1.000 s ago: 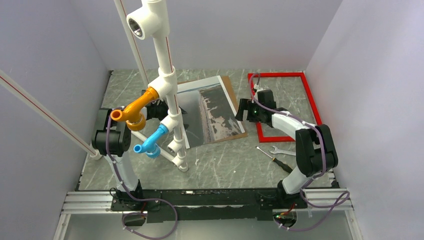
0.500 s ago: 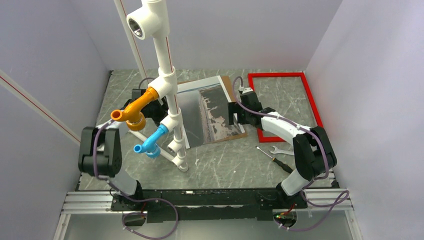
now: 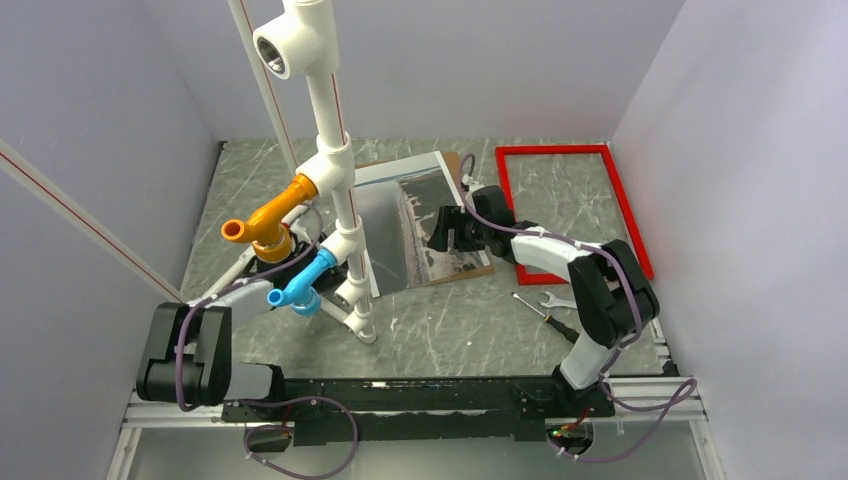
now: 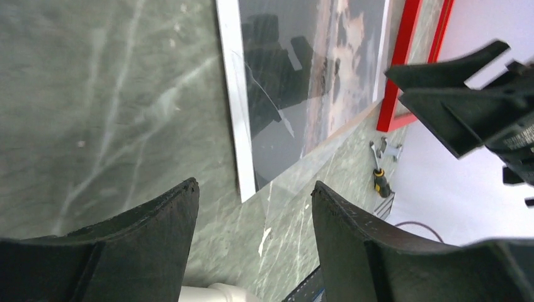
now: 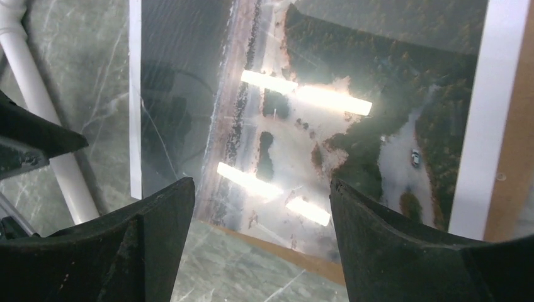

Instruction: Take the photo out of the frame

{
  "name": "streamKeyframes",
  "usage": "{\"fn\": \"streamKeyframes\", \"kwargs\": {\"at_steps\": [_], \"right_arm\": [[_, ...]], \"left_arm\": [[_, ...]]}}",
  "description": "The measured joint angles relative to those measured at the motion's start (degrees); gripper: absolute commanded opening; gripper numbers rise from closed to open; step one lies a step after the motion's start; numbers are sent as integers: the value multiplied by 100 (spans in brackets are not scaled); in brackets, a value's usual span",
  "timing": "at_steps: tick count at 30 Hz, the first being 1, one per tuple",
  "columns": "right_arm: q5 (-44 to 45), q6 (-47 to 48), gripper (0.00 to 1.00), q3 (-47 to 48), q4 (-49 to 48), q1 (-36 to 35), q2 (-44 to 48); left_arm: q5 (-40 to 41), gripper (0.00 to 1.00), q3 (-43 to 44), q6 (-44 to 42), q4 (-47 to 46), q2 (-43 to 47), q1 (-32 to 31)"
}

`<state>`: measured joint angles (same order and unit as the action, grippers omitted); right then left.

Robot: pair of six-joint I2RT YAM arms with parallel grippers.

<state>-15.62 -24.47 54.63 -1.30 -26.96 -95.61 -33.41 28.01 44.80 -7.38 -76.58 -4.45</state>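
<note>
Table (image 3: 480,330): green marble, white pipe stand (image 3: 340,200) left of centre.
Frame (image 3: 550,149): upper right, flat, nothing inside it.
Photo (image 3: 400,215): centre, flat on a brown board (image 5: 513,157), close beside the frame. I judge it already out.
Handling, my guess: thin, light, floppy, and glossy, so slick and easy to crease. Flat, so nothing to pinch mid-sheet. I'd take the pale border at a corner.
Right claw (image 5: 261,189): spread, empty, above the print.
Left claw (image 4: 255,195): spread, empty, near its lower-left corner.
</note>
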Motion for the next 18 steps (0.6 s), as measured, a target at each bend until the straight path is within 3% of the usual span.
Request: {"fn": "streamKeyframes", "kwargs": {"at_steps": [9, 18], "right_arm": [[-131, -63, 79, -103, -236, 2, -431], [-208, -109, 79, -103, -487, 2, -619]], "left_arm": [[160, 68, -238, 208, -1123, -35, -979], [470, 68, -662, 658, -1958, -612, -1154]]}}
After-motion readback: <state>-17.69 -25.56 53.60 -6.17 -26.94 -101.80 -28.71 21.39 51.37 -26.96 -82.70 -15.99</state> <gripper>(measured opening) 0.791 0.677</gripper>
